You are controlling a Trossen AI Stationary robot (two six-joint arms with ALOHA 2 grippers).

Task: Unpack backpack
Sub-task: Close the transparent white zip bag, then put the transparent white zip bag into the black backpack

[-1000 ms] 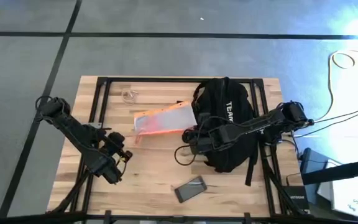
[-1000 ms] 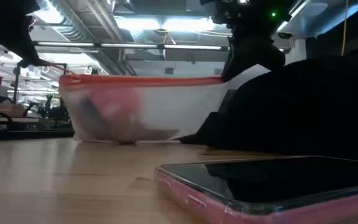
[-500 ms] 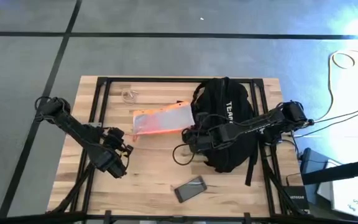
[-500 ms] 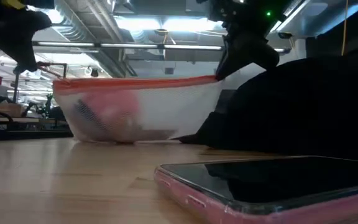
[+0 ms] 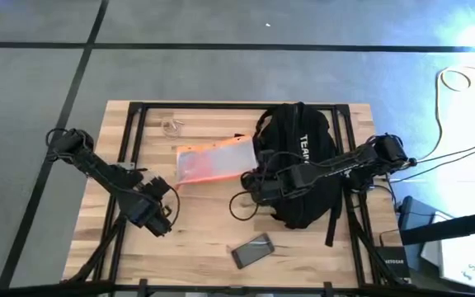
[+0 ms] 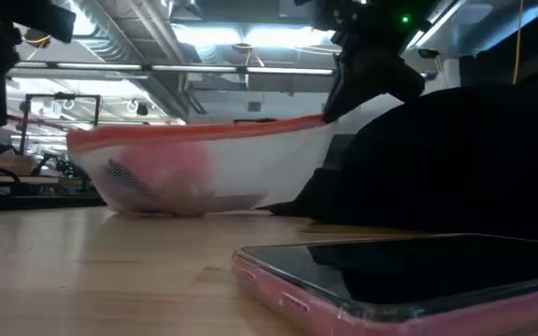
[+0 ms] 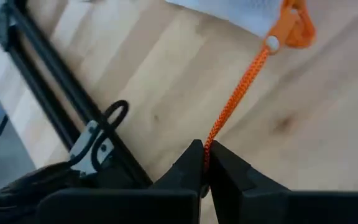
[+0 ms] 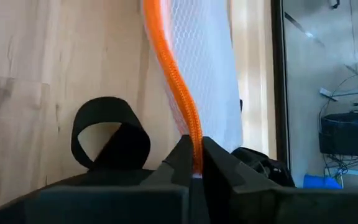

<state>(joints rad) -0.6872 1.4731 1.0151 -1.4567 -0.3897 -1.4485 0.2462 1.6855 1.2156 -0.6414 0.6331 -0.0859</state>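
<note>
The black backpack (image 5: pixel 303 165) lies on the right half of the table. Left of it a white mesh pouch (image 5: pixel 215 161) with an orange top edge stands with its bottom on the wood (image 6: pixel 185 207). It is stretched between my two grippers. My right gripper (image 8: pixel 194 163) is shut on the pouch's orange edge next to the backpack. My left gripper (image 7: pixel 204 163), left of the pouch and nearer the front, is shut on an orange cord (image 7: pixel 235 99) that runs from the pouch's left corner. My left gripper pinches the orange cord (image 7: pixel 207 148) between its two fingers, some way from the white bead and orange loop (image 7: pixel 288 28) at the pouch's corner. The cord runs straight and taut from the fingers to that corner, clear of the wood. My right gripper pinches the pouch's orange top edge (image 8: pixel 193 144) at its right end, between its two fingers. In the low view the fingers (image 6: pixel 344 93) come down from above. That end is held up, and the pouch's bottom stays on the table.
A phone in a pink case (image 5: pixel 252 250) lies face up near the front edge. A small clear object (image 5: pixel 171 126) lies at the far left of the pouch. A black strap loop (image 8: pixel 107 134) of the backpack lies by my right gripper. Black frame bars (image 5: pixel 130 140) cross the table.
My left gripper has pulled the cord toward the table's left edge. The pouch's left end has stretched that way and sunk a little, so its orange edge now slants. The right end has stayed where it was, at my right gripper.
</note>
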